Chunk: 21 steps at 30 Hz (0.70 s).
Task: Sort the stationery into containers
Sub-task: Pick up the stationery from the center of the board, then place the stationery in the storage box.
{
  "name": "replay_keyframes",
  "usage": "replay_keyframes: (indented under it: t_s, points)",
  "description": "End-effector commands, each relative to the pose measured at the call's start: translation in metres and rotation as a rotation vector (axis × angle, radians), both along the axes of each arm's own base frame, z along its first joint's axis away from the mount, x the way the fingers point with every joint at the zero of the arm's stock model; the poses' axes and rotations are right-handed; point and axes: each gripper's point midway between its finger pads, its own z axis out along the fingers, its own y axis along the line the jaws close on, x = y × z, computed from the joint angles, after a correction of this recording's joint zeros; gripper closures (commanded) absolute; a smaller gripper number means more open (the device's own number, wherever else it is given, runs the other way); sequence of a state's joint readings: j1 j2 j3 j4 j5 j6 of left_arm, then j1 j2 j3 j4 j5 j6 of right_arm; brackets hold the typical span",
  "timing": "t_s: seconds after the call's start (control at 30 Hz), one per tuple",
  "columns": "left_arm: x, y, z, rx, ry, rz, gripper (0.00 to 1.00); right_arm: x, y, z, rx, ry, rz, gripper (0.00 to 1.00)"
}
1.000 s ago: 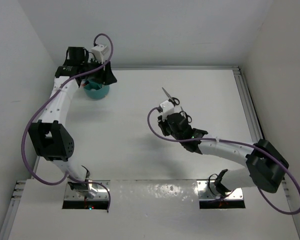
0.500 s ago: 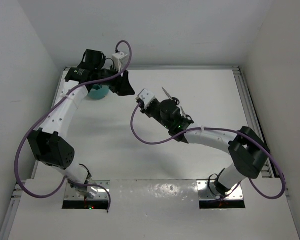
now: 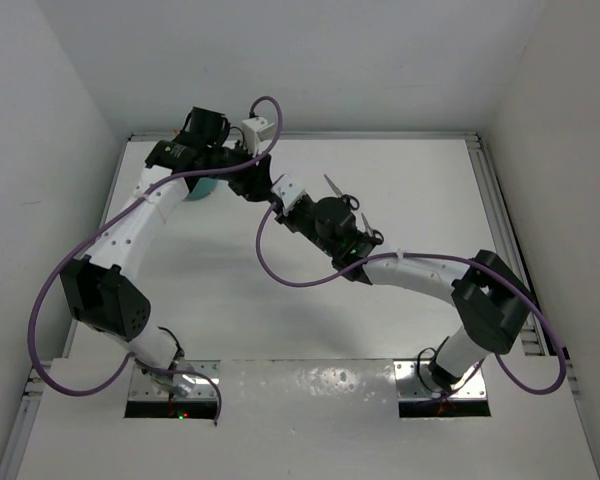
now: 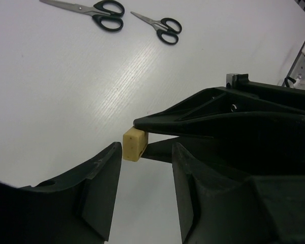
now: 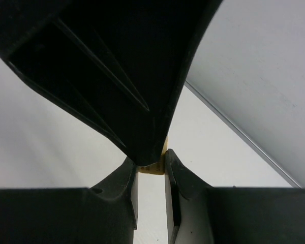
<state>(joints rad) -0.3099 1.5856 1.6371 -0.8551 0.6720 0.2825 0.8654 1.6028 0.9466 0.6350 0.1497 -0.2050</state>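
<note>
My right gripper (image 5: 151, 161) is shut on a tan eraser (image 5: 154, 168), held above the table. In the left wrist view the eraser (image 4: 134, 145) sticks out of the right gripper's fingertips (image 4: 157, 122), just ahead of the gap of my open left gripper (image 4: 146, 150). The left fingers (image 4: 99, 183) do not touch it. In the top view the two grippers meet, left (image 3: 263, 186) and right (image 3: 280, 199). The teal organiser cup (image 3: 202, 190) is mostly hidden under the left arm. Two black-handled scissors (image 4: 99, 8) (image 4: 160, 23) lie on the table.
In the top view the scissors (image 3: 342, 196) lie right of the right wrist, partly hidden by it. A metal rail (image 3: 495, 200) runs along the table's right edge. White walls enclose the back and sides.
The left arm has swung right, away from the cup. The right arm has moved left and back, so the two grippers now meet tip to tip.
</note>
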Motion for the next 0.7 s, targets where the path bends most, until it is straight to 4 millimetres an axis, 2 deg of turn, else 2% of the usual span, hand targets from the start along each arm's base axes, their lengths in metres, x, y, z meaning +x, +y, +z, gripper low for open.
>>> replay_keyframes:
  t_s: [0.0, 0.17, 0.33, 0.53, 0.57, 0.63, 0.67]
  points:
    - [-0.002, -0.002, 0.010, 0.006, -0.064, -0.003, 0.58, -0.004, 0.009, 0.043, 0.112, -0.072, 0.027, 1.00]
    - [0.004, 0.005, 0.005, 0.054, -0.087, 0.023, 0.58, -0.007, 0.009, 0.047, 0.124, -0.078, 0.035, 1.00]
    - [-0.001, 0.003, 0.000, 0.022, -0.055, -0.001, 0.61, -0.011, 0.011, 0.051, 0.145, -0.076, 0.056, 1.00]
    - [-0.009, -0.002, 0.005, -0.014, -0.038, -0.035, 0.85, -0.012, 0.010, 0.053, 0.153, -0.077, 0.054, 1.00]
    - [-0.008, -0.002, 0.005, -0.014, -0.037, -0.035, 0.92, -0.012, 0.010, 0.054, 0.155, -0.079, 0.056, 1.00]
    - [-0.012, -0.004, 0.007, -0.029, -0.030, -0.051, 1.00, -0.012, 0.010, 0.055, 0.163, -0.078, 0.055, 1.00]
    - [-0.014, -0.005, 0.007, -0.037, -0.024, -0.058, 1.00, -0.012, 0.010, 0.055, 0.163, -0.078, 0.055, 1.00]
